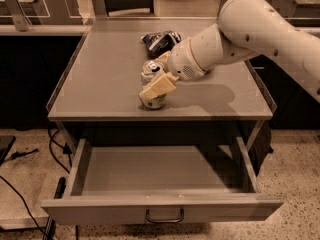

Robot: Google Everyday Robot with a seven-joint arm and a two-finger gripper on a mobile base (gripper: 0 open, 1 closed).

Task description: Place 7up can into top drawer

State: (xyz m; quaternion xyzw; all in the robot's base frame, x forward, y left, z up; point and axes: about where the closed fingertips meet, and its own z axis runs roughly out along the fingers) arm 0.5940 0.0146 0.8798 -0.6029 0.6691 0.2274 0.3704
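The 7up can (150,70), white and green with a silver top, stands on the grey table top (100,79) near its front edge. My gripper (159,79) is right at the can, reaching in from the right, and its cream part crosses the can's front and hides the middle of its body. The can rests on the table. The top drawer (160,211) is pulled open below the table. It is wide, shallow and grey, with a small curved handle (165,217) at the centre of its front panel, and nothing lies inside it.
A dark shiny snack bag (159,40) lies on the table just behind the can. My white arm (260,29) spans the right side of the table. Cables (30,184) run over the floor at the left. More tables stand behind.
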